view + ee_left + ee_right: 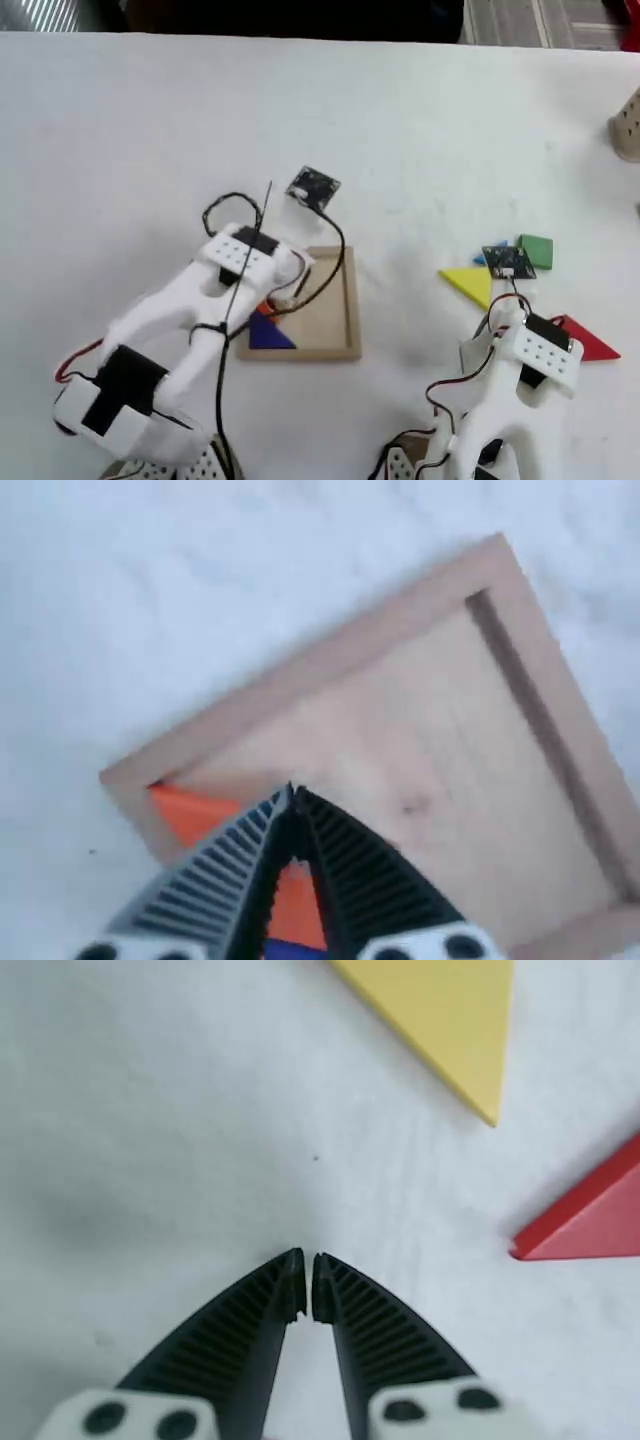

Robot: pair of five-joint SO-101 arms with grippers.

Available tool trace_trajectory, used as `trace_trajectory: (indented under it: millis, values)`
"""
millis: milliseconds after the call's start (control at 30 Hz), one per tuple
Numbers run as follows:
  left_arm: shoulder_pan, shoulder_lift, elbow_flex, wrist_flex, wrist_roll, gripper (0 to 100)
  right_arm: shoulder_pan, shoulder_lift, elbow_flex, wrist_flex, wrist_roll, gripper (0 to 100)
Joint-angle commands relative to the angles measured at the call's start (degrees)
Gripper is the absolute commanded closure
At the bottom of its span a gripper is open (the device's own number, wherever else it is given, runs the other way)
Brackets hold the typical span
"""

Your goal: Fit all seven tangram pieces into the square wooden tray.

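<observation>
1. Left of centre on the white table (450,130), the square wooden tray (352,300) lies flat. An orange piece (195,815) sits against one of its corners, on the side farthest from the arm bases. A dark blue triangle (268,335) lies just beside the orange one, and the two seem to touch. The rest of the tray floor is bare wood.
2. Above that corner hangs the left gripper (293,798). Its ribbed black jaws are pressed together with nothing between them, and the tips are over the orange piece. From above, the left arm covers part of the tray.
3. Well apart from the tray, to the right, four loose pieces lie on the table. They are a yellow triangle (470,283), a green square (537,250), a light blue piece (490,256) partly hidden behind the right arm's camera board, and a red triangle (592,343).
4. The right gripper (305,1285) has its jaws closed on nothing. It sits over bare table near the yellow and red triangles and touches neither.
5. At the far right edge stands a tan perforated object (627,125).
</observation>
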Motion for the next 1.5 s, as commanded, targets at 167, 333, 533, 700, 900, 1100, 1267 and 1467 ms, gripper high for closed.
trace_trajectory:
  millis: [167,333,533,700,900,1100,1267,1467]
  values:
    - [-0.5,-3.9,-1.1,-2.8,-0.2,98,-0.7,-1.1,-0.3,-0.7,0.6,98.1]
    - [0.0,-8.5,-1.1,-2.5,-0.2,98,-0.7,-1.1,-0.3,-0.7,0.6,98.1]
    - [7.7,-9.5,4.7,-1.4,-0.6,98,-0.7,-1.1,-0.3,-0.7,0.6,98.1]
    - [8.7,-9.5,6.8,-1.2,-0.6,98,-0.7,-1.1,-0.3,-0.7,0.6,98.1]
    - [8.6,-9.5,6.3,-1.2,-0.6,98,-0.8,-1.1,-0.3,-0.7,0.6,98.1]
    - [10.0,-10.2,5.2,-1.5,-0.5,98,-0.8,-1.1,-0.3,-0.7,0.6,98.1]
    - [3.8,-12.4,0.5,-3.6,-0.2,98,-0.8,-1.1,-0.3,-0.7,0.6,98.1]
    - [1.0,-2.6,-1.2,-8.5,-0.1,98,-0.8,-1.1,-0.3,-0.7,0.6,98.1]
